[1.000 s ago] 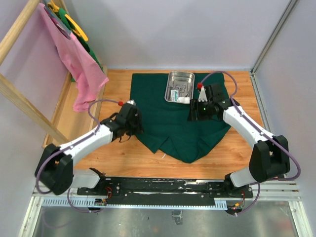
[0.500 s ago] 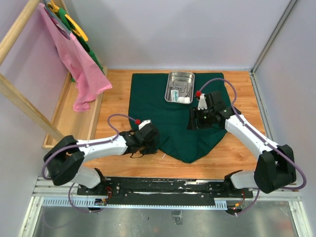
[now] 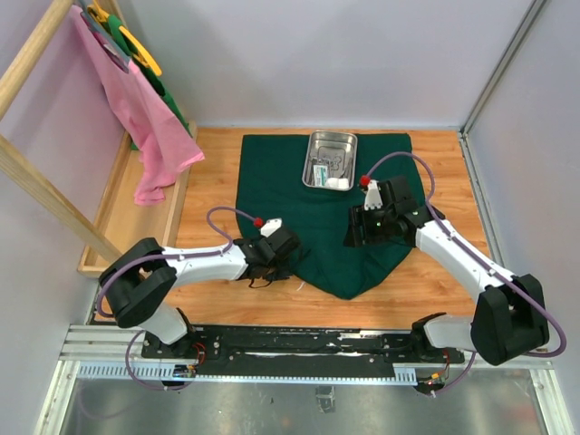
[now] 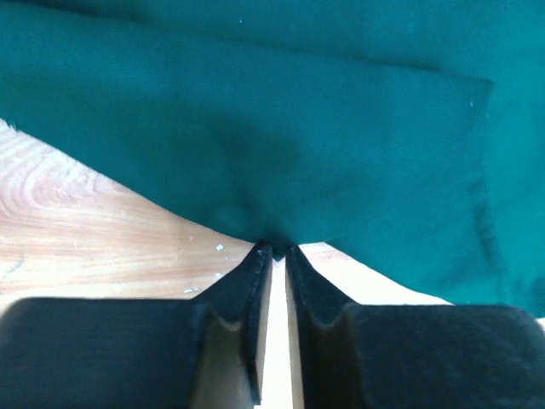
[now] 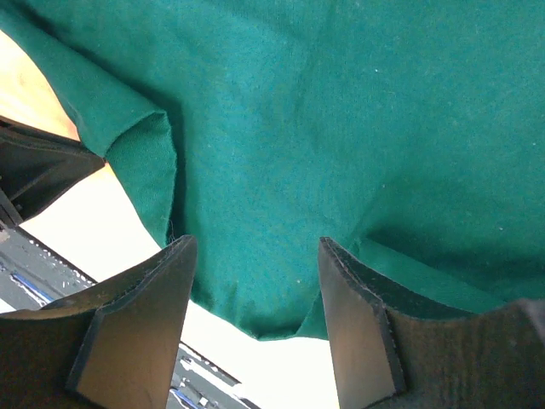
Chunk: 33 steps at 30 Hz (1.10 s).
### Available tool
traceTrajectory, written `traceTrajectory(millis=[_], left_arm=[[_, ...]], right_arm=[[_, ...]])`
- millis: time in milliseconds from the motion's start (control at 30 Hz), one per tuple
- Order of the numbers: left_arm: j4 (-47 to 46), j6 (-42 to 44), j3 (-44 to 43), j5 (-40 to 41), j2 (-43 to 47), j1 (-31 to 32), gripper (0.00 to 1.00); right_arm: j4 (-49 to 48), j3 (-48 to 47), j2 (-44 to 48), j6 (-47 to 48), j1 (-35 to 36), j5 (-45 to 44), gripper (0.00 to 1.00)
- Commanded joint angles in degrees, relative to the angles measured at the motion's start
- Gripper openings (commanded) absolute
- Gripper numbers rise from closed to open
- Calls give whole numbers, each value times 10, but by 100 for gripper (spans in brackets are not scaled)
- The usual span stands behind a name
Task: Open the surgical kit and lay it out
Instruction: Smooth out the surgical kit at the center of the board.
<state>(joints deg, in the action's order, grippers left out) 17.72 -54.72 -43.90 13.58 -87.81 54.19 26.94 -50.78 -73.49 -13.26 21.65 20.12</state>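
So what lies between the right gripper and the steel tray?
Only green cloth lies between the right gripper and the tray, shown in the top view.

From above, the items [image 3: 324,172] lying in the tray [image 3: 333,136] are showing too small to tell apart. In the left wrist view the cloth [image 4: 255,111] is running off the top and right edges, and the bottom edge is cutting off the left claw [image 4: 278,250]. The right claw [image 5: 255,247] is being cropped likewise in its own view.
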Motion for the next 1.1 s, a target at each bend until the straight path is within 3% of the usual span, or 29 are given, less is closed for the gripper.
traceTrajectory(millis=[0, 100, 633, 900, 967, 1067], left_arm=[[13, 0, 10, 33, -32, 4, 9], [23, -2, 16, 39, -25, 6, 0], [257, -118, 104, 93, 287, 51, 1], [308, -153, 154, 86, 352, 51, 0], [318, -164, 158, 95, 358, 51, 7], [332, -171, 147, 100, 358, 51, 29]], right_arm=[[-17, 17, 9, 4, 7, 20, 60], [-21, 23, 10, 3, 7, 23, 60], [24, 26, 79, -1, 20, 19, 59], [29, 41, 110, -17, 33, 15, 59], [36, 41, 111, -19, 36, 10, 59], [47, 42, 117, -21, 38, -2, 59]])
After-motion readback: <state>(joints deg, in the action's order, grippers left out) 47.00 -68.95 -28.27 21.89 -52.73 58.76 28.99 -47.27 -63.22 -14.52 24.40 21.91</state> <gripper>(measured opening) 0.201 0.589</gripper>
